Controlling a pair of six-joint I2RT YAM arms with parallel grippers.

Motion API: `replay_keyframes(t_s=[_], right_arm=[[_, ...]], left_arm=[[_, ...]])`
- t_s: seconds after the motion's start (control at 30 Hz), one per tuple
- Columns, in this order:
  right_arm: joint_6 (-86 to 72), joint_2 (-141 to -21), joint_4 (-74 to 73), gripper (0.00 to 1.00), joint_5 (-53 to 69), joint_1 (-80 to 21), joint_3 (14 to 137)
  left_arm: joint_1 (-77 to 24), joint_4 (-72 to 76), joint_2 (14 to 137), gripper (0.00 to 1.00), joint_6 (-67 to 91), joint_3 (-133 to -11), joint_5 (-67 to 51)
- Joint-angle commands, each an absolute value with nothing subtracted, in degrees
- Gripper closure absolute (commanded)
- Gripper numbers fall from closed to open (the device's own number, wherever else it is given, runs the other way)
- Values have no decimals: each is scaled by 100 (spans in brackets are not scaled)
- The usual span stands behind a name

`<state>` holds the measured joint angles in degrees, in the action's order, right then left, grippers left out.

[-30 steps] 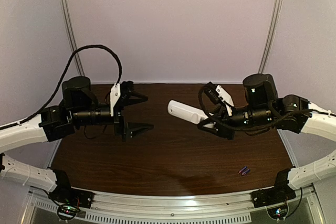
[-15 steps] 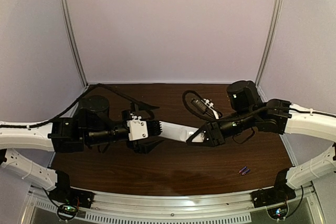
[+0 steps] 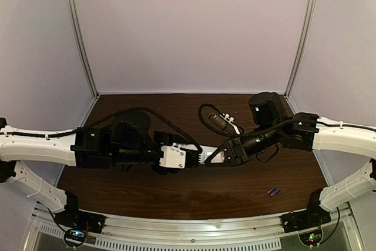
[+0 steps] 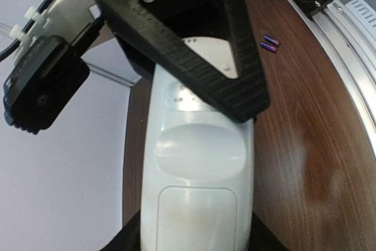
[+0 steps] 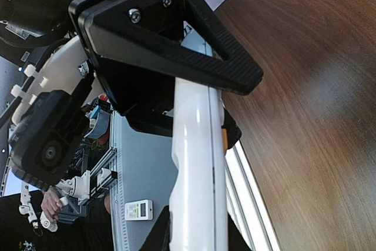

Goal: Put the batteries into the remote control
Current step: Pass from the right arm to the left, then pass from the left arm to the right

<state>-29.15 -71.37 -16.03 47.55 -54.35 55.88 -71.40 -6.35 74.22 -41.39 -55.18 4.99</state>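
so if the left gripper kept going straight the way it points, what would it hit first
The left gripper has the remote control between its jaws; straight ahead along it, the right gripper, clamped on the far end, comes first. The gap looks short, but depth is unclear.

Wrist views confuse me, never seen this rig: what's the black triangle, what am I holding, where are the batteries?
Two arms are bolted at the table's near edge. The top view looks down on both; each wrist view looks along its own tool. The left tool and right tool both grip the white remote control from opposite ends, in the air. The black triangle in each wrist view is the other arm's tool. Two batteries lie loose on the wood near the right arm's base.
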Motion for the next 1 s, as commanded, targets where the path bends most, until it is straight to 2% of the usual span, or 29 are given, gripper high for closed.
replay_keyframes(t_s=[0.0,0.1,0.17,0.2,0.3,0.43,0.63,0.97], right_arm=[[-2944,-7121,-1408,99,4918,-5414,5536],[-2938,-7126,-1340,91,4969,-5419,5501],[-2917,-7120,-1296,74,4996,-5419,5506],[-2938,-7089,-1268,69,4940,-5416,5510],[-3018,-6945,-1157,53,4664,-5394,5520],[-3443,-6703,-596,41,4496,-5329,5307],[-3375,-6986,-709,42,4878,-5309,5259],[-3028,-7433,-1214,53,5462,-5463,5531]], left_arm=[[-7163,-792,7383,54,-4087,-5649,436],[-7163,-824,7282,64,-4055,-5596,421],[-7163,-826,7245,70,-3984,-5573,443],[-7162,-826,7238,72,-3892,-5577,502],[-7163,-754,7199,74,-3626,-5554,560],[-7163,-574,7090,76,-3486,-5364,408],[-7159,-597,6928,76,-3836,-5233,127],[-7163,-979,7197,79,-4397,-5423,0]])
